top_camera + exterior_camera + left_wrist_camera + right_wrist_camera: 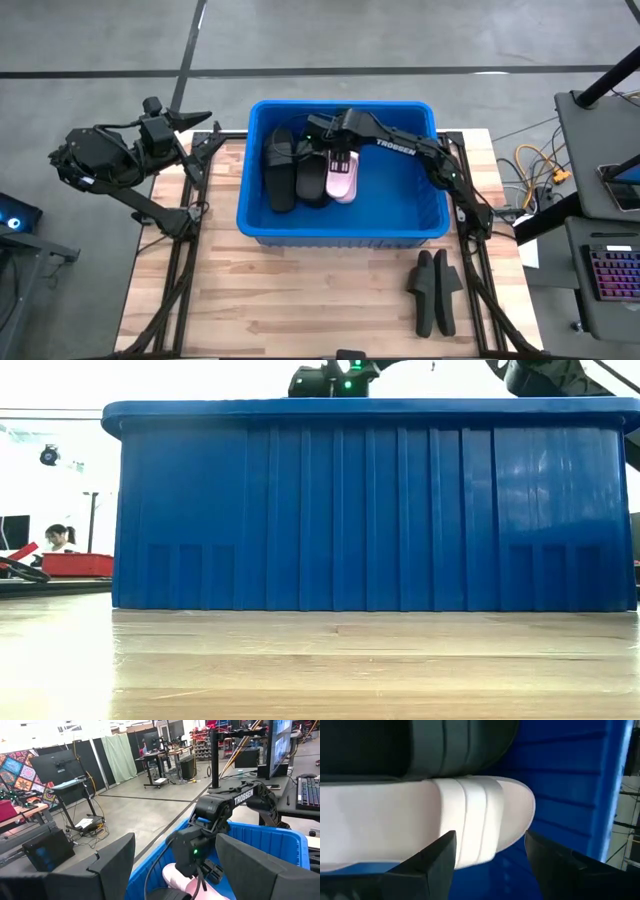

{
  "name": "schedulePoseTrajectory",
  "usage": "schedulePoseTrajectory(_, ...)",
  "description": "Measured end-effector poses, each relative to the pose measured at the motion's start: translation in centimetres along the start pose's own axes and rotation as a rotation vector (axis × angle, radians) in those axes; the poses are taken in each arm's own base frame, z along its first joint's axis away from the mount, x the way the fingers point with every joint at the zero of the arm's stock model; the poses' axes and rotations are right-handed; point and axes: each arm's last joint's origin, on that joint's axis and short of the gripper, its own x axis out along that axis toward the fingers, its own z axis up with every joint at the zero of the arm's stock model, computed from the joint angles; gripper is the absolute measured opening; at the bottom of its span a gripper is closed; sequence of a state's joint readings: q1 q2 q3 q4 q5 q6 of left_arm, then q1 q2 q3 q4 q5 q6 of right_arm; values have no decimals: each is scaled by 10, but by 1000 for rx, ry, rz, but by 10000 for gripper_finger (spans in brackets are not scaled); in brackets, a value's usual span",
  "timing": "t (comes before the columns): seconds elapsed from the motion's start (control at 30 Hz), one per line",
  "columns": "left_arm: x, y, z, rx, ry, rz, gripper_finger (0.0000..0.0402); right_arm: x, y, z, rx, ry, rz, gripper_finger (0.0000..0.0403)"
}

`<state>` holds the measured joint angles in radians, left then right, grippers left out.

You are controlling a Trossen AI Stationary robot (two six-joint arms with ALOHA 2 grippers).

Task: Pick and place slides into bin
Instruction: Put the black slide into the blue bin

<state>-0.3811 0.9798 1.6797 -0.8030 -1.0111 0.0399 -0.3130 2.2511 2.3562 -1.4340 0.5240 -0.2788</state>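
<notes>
The blue bin [340, 238] stands at the table's middle and fills the low view [370, 510]. In it lie black slides [295, 172] side by side, the right one on top of another black one, with two pale pink slides, one on the other, to their right. My right gripper [340, 160] reaches into the bin from the right and is open just above the pink slides. In the right wrist view its fingers [440, 857] stand on either side of the upper pink slide's strap end [480, 820], and no touch shows. My left gripper [205, 125] waits open, off the table's far left corner.
Two more black slides [435, 290] lie side by side on the wooden table near its front right edge. Bare wood [300, 300] lies in front of the bin. Desks, a keyboard [612, 275] and cables stand to the right beyond the table.
</notes>
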Motion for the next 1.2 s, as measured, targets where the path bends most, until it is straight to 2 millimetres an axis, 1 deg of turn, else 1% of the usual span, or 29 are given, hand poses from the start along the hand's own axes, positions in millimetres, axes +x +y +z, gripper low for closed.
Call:
schedulePoseTrajectory(0.13, 0, -1, 0, 1, 1, 0, 262, -16, -7, -6, 64, -37, -2, 226)
schedulePoseTrajectory(0.23, 1, -2, 0, 4, 3, 0, 262, -39, -13, -14, 169, -104, 34, 222)
schedulePoseTrajectory(0.33, 3, -5, 0, 10, 7, 0, 262, -67, -18, -24, 260, -191, 100, 218)
schedulePoseTrajectory(0.43, 6, -10, -1, 20, 14, -1, 262, -103, -22, -38, 318, -315, 186, 213)
schedulePoseTrajectory(0.5, 8, -12, -1, 27, 18, -1, 262, -133, -24, -49, 356, -427, 241, 210)
schedulePoseTrajectory(0.57, 10, -16, -1, 35, 23, -1, 262, -164, -24, -61, 391, -547, 276, 207)
schedulePoseTrajectory(0.67, 13, -22, -2, 50, 32, -1, 262, -207, -18, -83, 401, -693, 314, 204)
schedulePoseTrajectory(0.73, 15, -25, -3, 57, 36, -2, 262, -232, -9, -99, 386, -758, 347, 203)
schedulePoseTrajectory(0.8, 17, -27, -3, 60, 40, -3, 262, -252, 1, -115, 375, -797, 395, 203)
schedulePoseTrajectory(0.9, 20, -32, -3, 60, 42, -8, 262, -276, 21, -139, 376, -793, 467, 203)
schedulePoseTrajectory(0.97, 22, -36, -4, 66, 46, -11, 262, -284, 37, -155, 388, -732, 453, 203)
schedulePoseTrajectory(1.03, 25, -41, -5, 79, 54, -13, 262, -287, 55, -171, 389, -635, 416, 203)
schedulePoseTrajectory(1.07, 27, -43, -5, 85, 58, -14, 262, -289, 66, -174, 399, -608, 421, 203)
schedulePoseTrajectory(1.2, 32, -52, -8, 107, 72, -18, 262, -309, 108, -178, 348, -685, 511, 203)
